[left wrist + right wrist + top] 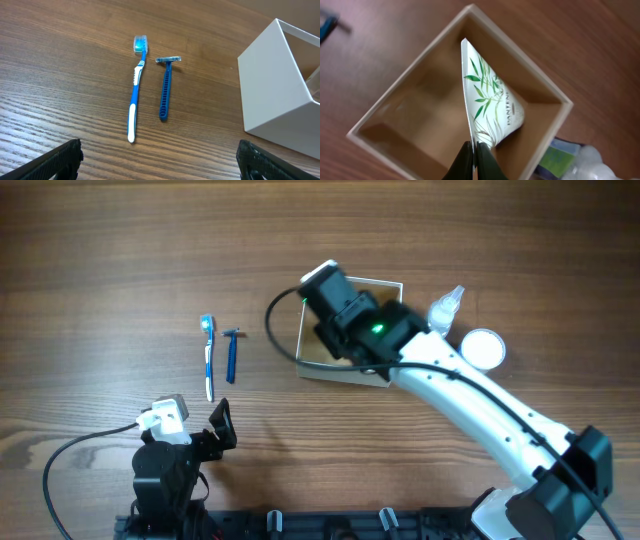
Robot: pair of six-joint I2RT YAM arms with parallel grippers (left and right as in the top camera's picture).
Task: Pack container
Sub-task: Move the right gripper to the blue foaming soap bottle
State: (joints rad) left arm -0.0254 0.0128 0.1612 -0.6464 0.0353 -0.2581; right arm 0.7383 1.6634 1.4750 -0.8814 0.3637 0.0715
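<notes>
The container (392, 284), a square box with white walls and a brown inside, sits right of centre, mostly under my right arm. It also shows in the left wrist view (275, 95) and the right wrist view (415, 85). My right gripper (474, 155) is shut on the crimped end of a white Pantene tube (492, 107) with green leaf print, held inside the box. A blue-and-white toothbrush (208, 358) and a blue razor (232, 354) lie side by side on the table left of the box. My left gripper (160, 170) is open and empty, short of the toothbrush (136, 90) and razor (165, 87).
A small clear bottle (446, 308) and a round blue-and-white jar (483, 348) stand right of the box. A green-labelled item (559, 157) shows beside the box in the right wrist view. The wood table (100, 280) is bare at far left.
</notes>
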